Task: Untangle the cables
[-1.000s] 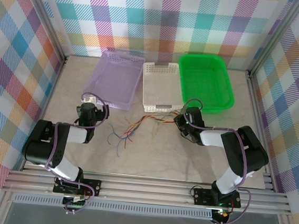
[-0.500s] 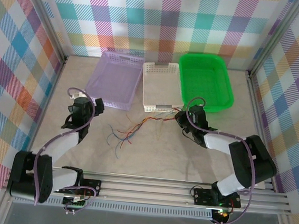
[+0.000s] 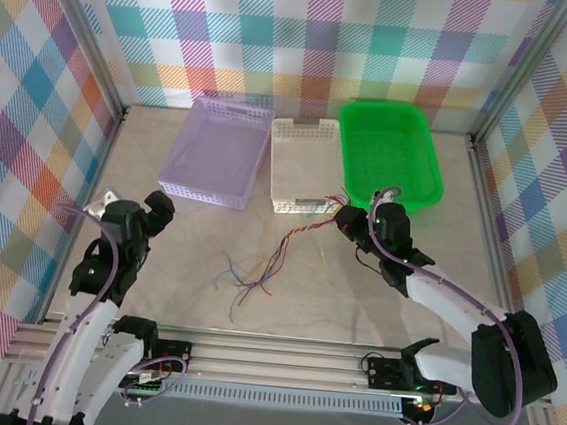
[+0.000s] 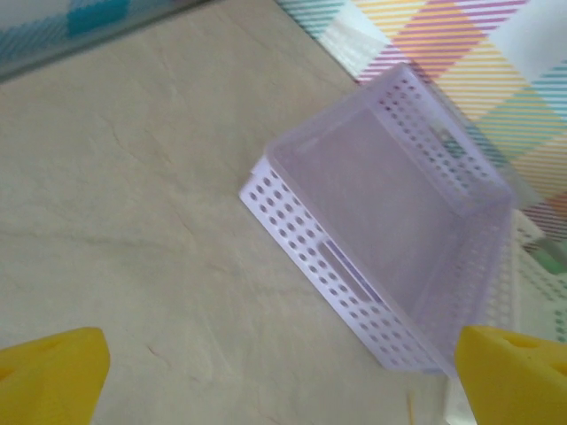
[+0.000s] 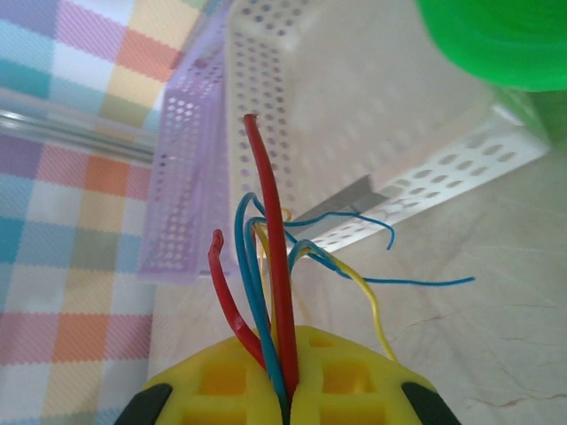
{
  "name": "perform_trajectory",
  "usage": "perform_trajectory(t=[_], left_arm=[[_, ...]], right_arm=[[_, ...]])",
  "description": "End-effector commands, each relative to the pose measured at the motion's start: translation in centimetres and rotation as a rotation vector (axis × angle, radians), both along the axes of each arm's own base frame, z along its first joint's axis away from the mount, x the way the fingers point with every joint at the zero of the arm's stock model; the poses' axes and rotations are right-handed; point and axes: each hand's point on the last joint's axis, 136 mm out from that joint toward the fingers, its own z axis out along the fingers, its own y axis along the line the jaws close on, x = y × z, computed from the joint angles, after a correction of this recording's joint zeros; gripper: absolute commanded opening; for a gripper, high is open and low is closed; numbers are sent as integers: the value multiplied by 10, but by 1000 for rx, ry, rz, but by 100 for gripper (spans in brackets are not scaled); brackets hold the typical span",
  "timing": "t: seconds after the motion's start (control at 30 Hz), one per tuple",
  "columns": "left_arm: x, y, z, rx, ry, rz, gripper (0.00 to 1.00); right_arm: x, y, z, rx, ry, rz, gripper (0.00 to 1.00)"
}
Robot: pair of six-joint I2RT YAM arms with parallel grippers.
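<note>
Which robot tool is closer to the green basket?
Right. The right tool sits just by the front left corner of the green basket, shut on the cables. The left tool is far off at the table left side, beyond the purple basket.

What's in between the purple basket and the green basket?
The white basket sits there, side by side with the purple basket on its left and the green basket on its right. The top view shows all three.

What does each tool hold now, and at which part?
The right tool pinches the cables near one end of the bunch; the left tool is open and empty.
</note>
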Motion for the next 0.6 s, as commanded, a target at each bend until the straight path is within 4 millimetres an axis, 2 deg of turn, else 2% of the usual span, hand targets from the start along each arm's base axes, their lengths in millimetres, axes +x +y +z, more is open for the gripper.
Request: perform_trajectory(t=[0.0, 0.17, 0.3, 0.57], left_arm=[[-11, -25, -11, -110, 52, -120, 95], [-1, -69, -14, -210, 62, -340, 86], [3, -99, -11, -215, 63, -492, 86], [-16, -154, 0, -275, -27, -757, 86]], right_arm=[[-18, 17, 30, 25, -107, 147, 0], [-35, 33, 67, 66, -211, 292, 0], [-44, 51, 100, 122, -271, 426, 0], [-56, 78, 135, 200, -289, 652, 0]])
